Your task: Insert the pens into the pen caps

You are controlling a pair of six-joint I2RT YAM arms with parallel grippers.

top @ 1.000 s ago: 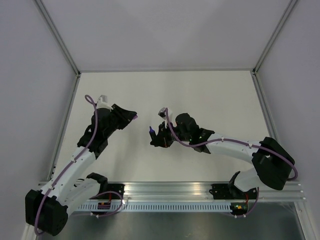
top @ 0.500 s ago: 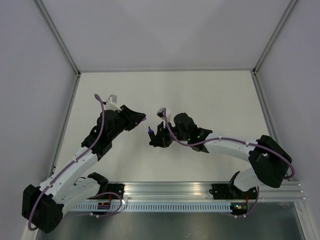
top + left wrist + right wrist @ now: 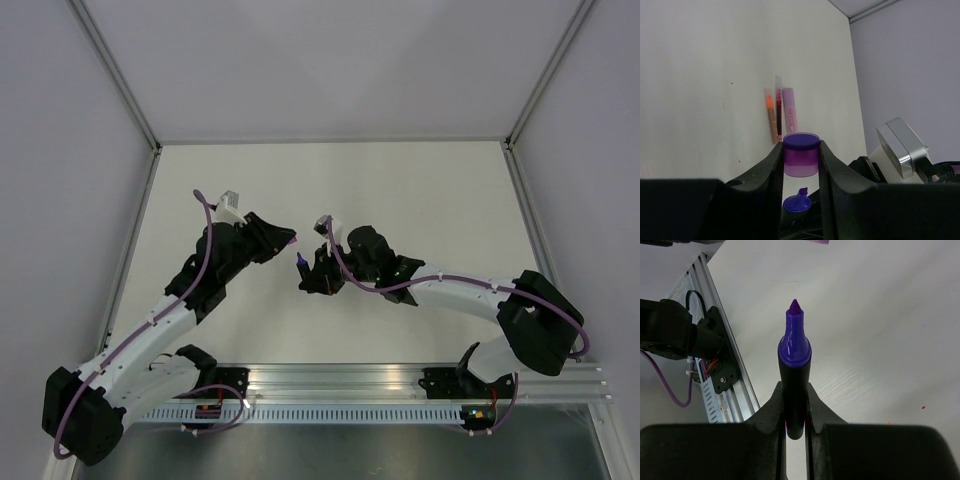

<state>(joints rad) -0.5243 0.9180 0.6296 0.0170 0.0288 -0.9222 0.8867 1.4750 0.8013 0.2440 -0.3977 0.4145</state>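
The left fingers [image 3: 771, 167] pinch the purple cap [image 3: 801, 154] by its sides. That keeps both ends free, and its mouth probably faces the other arm so a pen can go straight in. Both arms hold their pieces in the air above the desk [image 3: 700, 75], where neither is pinned down and each can be turned to line up.

Beyond the cap, on the desk under the right arm, the pink-red pen [image 3: 779, 107] and the pink cap [image 3: 789, 111] lie side by side, close enough that I cannot tell whether they touch. A thin orange-tipped thing [image 3: 771, 120] lies just to their left; what it is I cannot tell. This pair looks untouched and is probably for a later turn.

The right fingers [image 3: 774, 407] are pressed onto the barrel of the purple pen [image 3: 795, 365] low down. The collar and nib stand clear and point toward the cap. From above, the nib is just short of the cap, not touching. In the left wrist view it sits below the cap, so the two likely need lining up before any push.
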